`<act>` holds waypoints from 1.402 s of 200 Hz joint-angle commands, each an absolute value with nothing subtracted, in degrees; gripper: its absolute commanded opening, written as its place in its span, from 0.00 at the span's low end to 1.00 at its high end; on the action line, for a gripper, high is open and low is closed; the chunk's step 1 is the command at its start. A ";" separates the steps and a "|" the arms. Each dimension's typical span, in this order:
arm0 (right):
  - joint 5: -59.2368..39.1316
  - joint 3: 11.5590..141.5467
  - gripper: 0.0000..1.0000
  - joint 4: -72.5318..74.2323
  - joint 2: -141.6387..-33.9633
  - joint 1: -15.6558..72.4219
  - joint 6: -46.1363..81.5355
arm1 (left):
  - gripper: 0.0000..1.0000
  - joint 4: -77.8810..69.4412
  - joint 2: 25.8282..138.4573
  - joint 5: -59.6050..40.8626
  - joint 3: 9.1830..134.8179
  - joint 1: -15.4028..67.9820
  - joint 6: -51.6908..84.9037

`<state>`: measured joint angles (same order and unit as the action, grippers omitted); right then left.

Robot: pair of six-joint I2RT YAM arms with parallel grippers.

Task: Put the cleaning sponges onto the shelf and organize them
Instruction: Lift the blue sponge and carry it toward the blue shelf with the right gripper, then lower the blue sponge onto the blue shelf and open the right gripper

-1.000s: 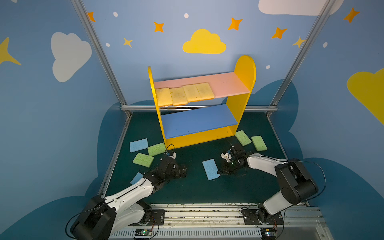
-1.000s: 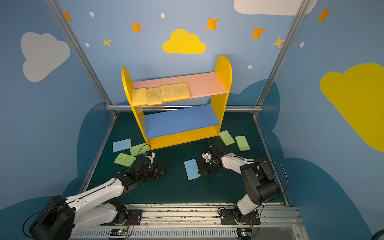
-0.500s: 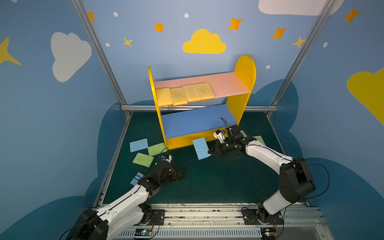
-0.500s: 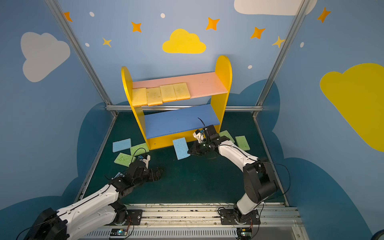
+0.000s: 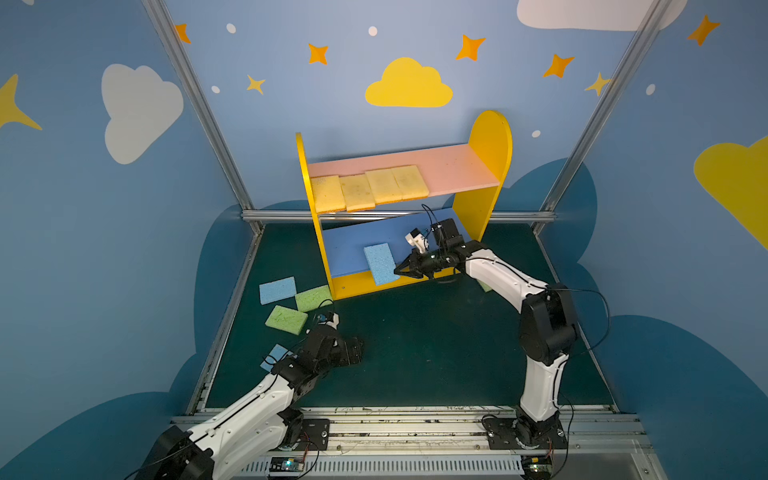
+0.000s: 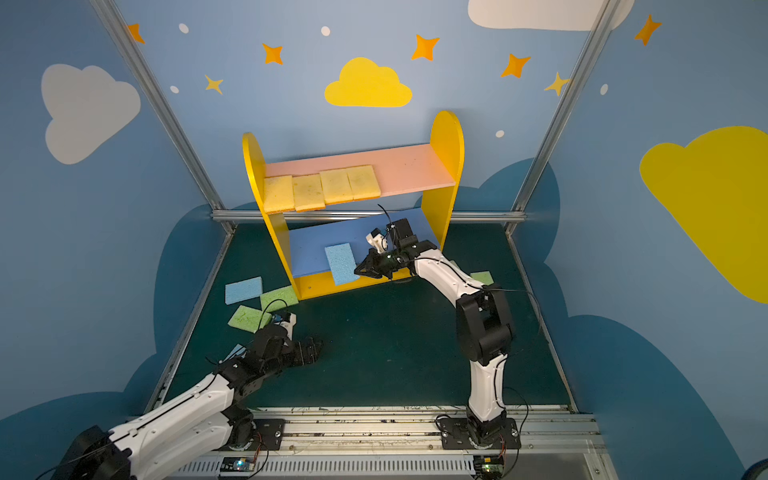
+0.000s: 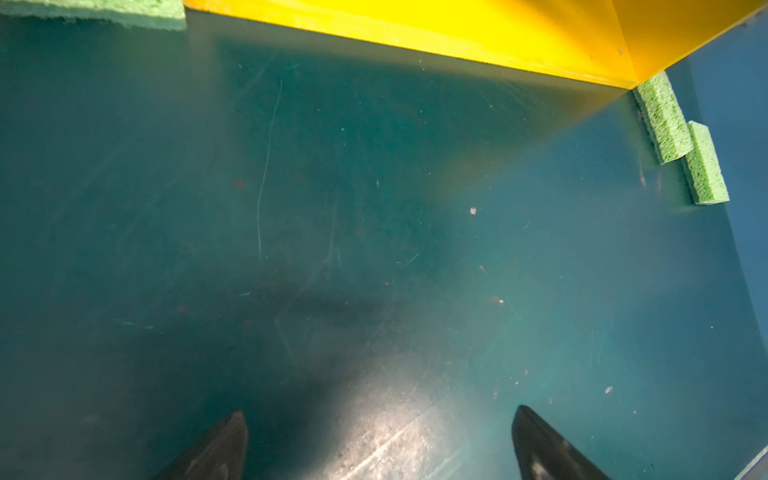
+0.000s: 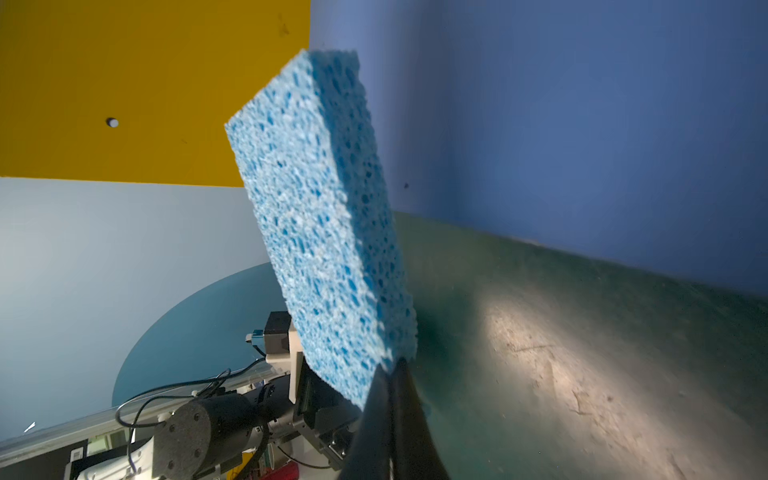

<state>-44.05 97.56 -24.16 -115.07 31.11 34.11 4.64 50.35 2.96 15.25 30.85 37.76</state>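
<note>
Porous foam, painted board and a scuffed mat, close up.
At the tips of my right gripper the blue sponge is open-pored foam, rough and matt. Beyond it the shelf is smooth painted board: the yellow panel is faintly glossy, the blue board matt. Below my left gripper, whose black fingers look smooth, the dark green table mat is scratched with a dull sheen. The green sponges ahead are coarse foam.

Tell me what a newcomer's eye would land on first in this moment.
First, the yellow shelf at the back, four yellow sponges in a row on its pink upper board. In front, the right tool is shut on a light blue sponge at the front edge of the blue middle board; the left tool hangs open and empty over bare floor near loose green sponges.
</note>
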 commanded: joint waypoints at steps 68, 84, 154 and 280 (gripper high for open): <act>-47.02 115.85 0.00 -22.52 -128.28 35.10 40.89 | 0.99 4.88 49.55 1.85 14.35 30.60 38.51; -47.26 118.57 0.00 -21.53 -130.71 35.89 43.40 | 0.99 5.00 48.75 1.85 14.07 30.63 38.65; -44.19 126.36 0.00 -18.89 -136.59 39.53 45.69 | 0.99 5.80 47.02 1.58 13.80 30.59 38.63; -39.65 132.36 0.00 -21.29 -139.99 39.77 43.86 | 0.99 8.01 43.50 1.49 13.80 30.59 38.80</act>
